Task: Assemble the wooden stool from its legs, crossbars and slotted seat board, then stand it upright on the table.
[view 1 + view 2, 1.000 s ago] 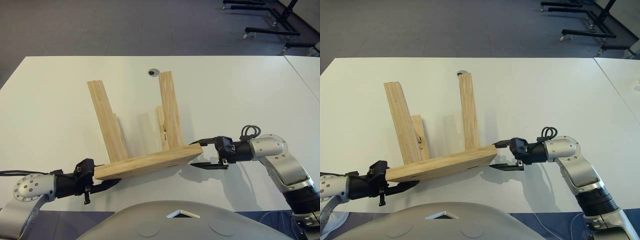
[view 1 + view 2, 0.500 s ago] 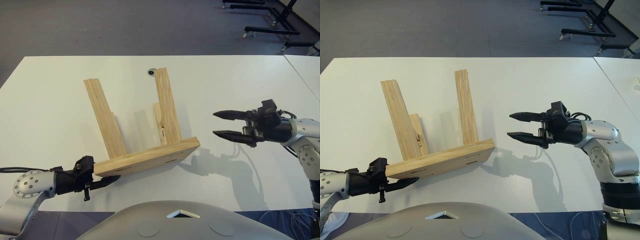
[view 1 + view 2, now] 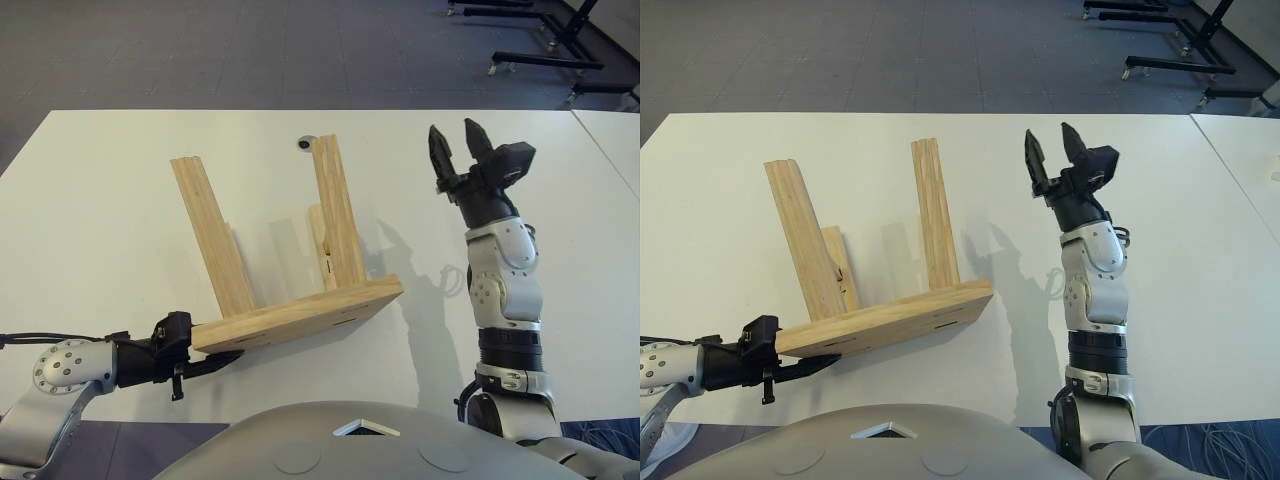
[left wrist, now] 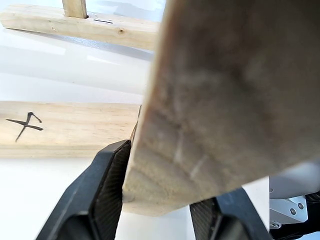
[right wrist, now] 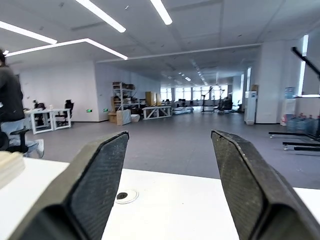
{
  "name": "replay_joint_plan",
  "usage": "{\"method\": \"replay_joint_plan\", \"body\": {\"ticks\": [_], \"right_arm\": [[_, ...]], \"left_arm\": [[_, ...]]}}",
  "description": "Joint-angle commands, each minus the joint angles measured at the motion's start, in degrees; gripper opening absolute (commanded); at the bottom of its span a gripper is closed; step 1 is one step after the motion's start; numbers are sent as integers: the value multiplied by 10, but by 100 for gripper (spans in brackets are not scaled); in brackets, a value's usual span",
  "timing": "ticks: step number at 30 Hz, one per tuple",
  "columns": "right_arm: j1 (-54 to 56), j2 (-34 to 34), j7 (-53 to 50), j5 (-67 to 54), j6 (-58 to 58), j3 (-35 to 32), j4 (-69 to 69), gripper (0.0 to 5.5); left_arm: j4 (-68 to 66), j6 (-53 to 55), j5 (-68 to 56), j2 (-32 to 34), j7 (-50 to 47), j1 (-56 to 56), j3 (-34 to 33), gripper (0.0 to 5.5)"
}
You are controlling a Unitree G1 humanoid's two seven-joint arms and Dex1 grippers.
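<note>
The wooden stool lies tipped over on the white table [image 3: 120, 180]. Its slotted seat board [image 3: 300, 312] stands on edge, and two legs [image 3: 212, 235] [image 3: 340, 215] point toward the far side, with bare table between them. My left gripper [image 3: 195, 355] is shut on the seat board's left end; in the left wrist view its fingers [image 4: 107, 185] clamp the board [image 4: 215, 100], with a leg marked with a cross [image 4: 65, 127] behind. My right gripper [image 3: 1052, 150] is raised, points upward right of the stool, and is open and empty, its fingers [image 5: 95, 185] partly spread.
A round grommet [image 3: 305, 145] sits in the table just beyond the right leg's tip. A second table [image 3: 615, 130] adjoins at the far right. Wheeled black stands [image 3: 540, 55] are on the floor beyond the table.
My right gripper left the seat board's right end, drew back to the right, then swung up to point upward. The left gripper still holds the board; the stool barely shifted.
</note>
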State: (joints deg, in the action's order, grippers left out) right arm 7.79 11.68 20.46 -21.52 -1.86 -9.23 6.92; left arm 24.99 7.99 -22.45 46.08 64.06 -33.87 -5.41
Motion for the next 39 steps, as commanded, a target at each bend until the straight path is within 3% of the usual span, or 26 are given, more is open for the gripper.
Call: {"method": "replay_joint_plan", "body": {"ticks": [1,9,17,29,39], "right_arm": [[-67,48,61,-20,28,6,67,305],[-191,152,250,4,6,70,56,305],[-157,280,446,43,-43,124,-21,305],[-114,256,517,29,2,204,-30,305],[-101,279,542,27,41,226,-8,305]], "left_arm": [[2,-2,0,-4,-11,-18,-10,163],[-8,-10,0,0,-12,-9,-9,162],[-35,-11,4,32,30,34,-5,158],[-60,-15,16,37,58,91,34,154],[-65,-21,23,38,51,91,43,154]]}}
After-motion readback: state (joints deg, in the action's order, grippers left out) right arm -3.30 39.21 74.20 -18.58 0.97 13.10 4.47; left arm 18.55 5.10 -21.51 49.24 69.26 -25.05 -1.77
